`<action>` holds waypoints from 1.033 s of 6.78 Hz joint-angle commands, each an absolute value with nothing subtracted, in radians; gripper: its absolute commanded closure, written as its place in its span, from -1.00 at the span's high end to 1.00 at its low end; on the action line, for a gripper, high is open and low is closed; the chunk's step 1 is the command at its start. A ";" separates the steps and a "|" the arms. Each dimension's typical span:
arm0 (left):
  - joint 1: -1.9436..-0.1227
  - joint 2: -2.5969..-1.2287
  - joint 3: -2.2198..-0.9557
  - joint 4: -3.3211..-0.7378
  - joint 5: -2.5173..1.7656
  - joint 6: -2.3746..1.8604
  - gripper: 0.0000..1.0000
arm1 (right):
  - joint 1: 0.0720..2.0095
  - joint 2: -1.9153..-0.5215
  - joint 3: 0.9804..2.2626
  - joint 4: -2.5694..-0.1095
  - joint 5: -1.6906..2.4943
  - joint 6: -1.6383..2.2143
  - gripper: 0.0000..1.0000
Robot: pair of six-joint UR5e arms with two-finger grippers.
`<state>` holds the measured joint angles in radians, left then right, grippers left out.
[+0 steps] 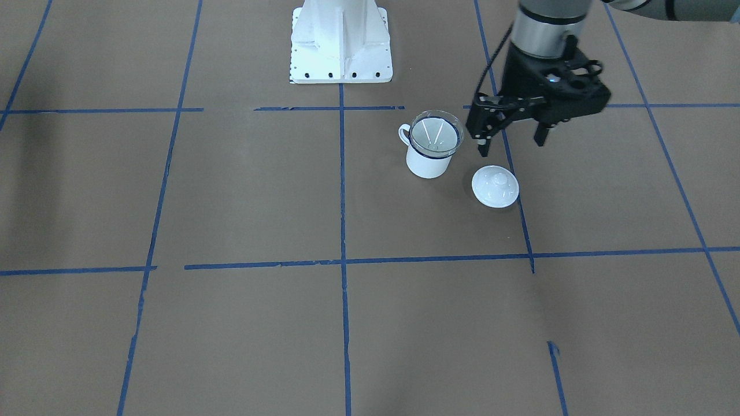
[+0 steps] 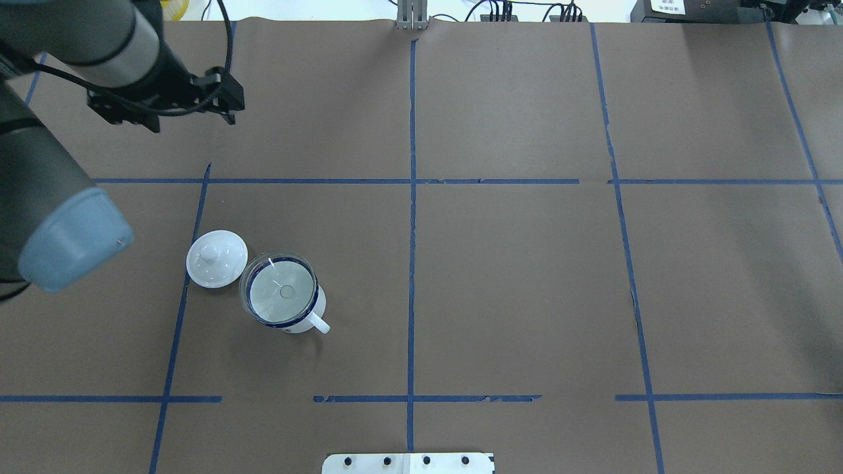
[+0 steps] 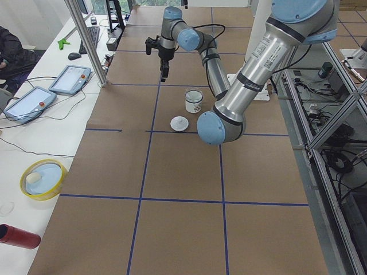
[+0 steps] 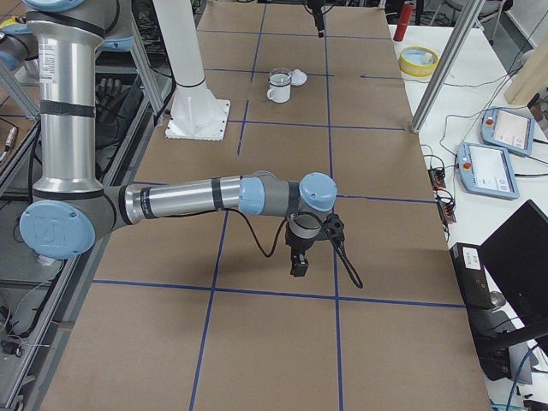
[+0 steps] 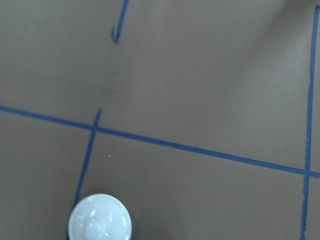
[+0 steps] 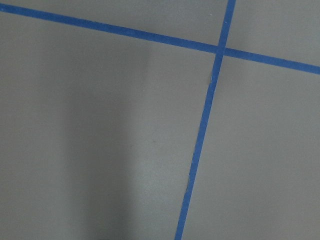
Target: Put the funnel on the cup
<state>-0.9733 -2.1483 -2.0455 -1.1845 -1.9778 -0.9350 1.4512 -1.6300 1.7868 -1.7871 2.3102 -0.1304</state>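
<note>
One funnel (image 1: 436,136) upright in cup (image 1: 428,164) (spout down, axis vertical), left pincer (image 1: 512,147) spread, empty

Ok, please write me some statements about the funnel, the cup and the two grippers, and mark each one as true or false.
1. The funnel sits in the mouth of the cup. True.
2. The left gripper holds the funnel. False: it is open and empty, and hangs apart from the cup.
3. The white lid lies on the table beside the cup. True.
4. The cup lies on its side. False: it stands upright.
5. The right gripper hovers over the cup. False: it is far from the cup, over bare table near the other end.
</note>
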 commanded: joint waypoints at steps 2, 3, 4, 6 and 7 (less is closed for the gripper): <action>-1.321 -1.950 -1.947 -1.224 -2.131 -0.283 1.00 | 1.451 -1.629 1.787 -1.787 2.310 -0.130 1.00; -1.406 -1.866 -1.877 -1.283 -2.135 -0.097 1.00 | 1.451 -1.631 1.787 -1.787 2.310 -0.130 1.00; -1.467 -1.812 -1.780 -1.369 -2.175 0.005 1.00 | 1.451 -1.631 1.786 -1.787 2.310 -0.130 1.00; -1.535 -1.732 -1.662 -1.443 -2.304 0.137 1.00 | 1.451 -1.631 1.787 -1.787 2.310 -0.130 1.00; -1.561 -1.703 -1.614 -1.474 -2.304 0.158 1.00 | 1.451 -1.631 1.787 -1.787 2.310 -0.130 1.00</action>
